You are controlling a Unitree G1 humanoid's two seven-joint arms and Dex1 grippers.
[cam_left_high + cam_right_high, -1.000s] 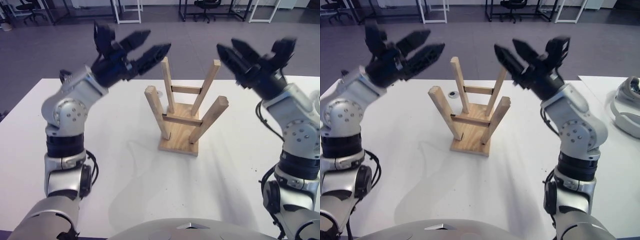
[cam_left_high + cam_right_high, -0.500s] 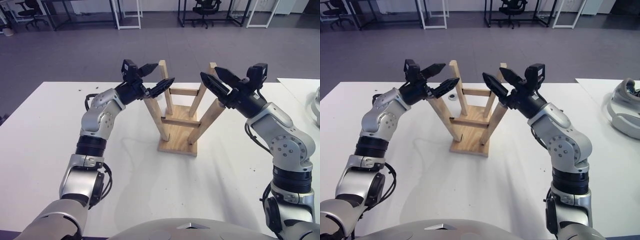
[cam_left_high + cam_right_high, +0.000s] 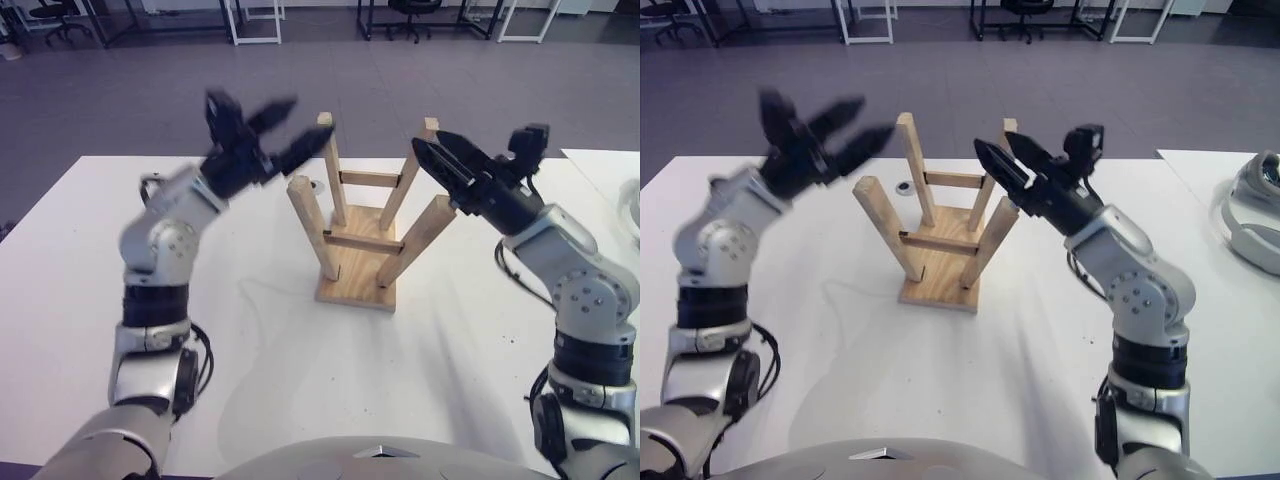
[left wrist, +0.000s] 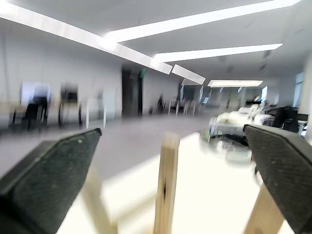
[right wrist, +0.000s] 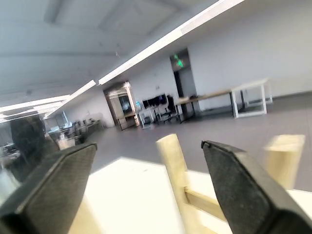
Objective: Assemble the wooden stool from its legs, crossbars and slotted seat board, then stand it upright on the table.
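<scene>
Stool (image 3: 358, 262) sits legs-up on its seat (image 3: 350, 291) mid table (image 3: 80, 260), left gripper (image 3: 295, 128) wide open and right gripper (image 3: 432, 152) part open, empty, flanking it; we judge it light, stiff, maybe loose-jointed, so we'd grab opposite legs (image 3: 312, 225) low.

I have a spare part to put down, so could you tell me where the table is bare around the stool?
Bare: the wide near stretch of the table between the seat board and the front edge, and the strips between the stool and each arm. Crowded: around the upturned legs, where the left jaws and right jaws hang open.
</scene>
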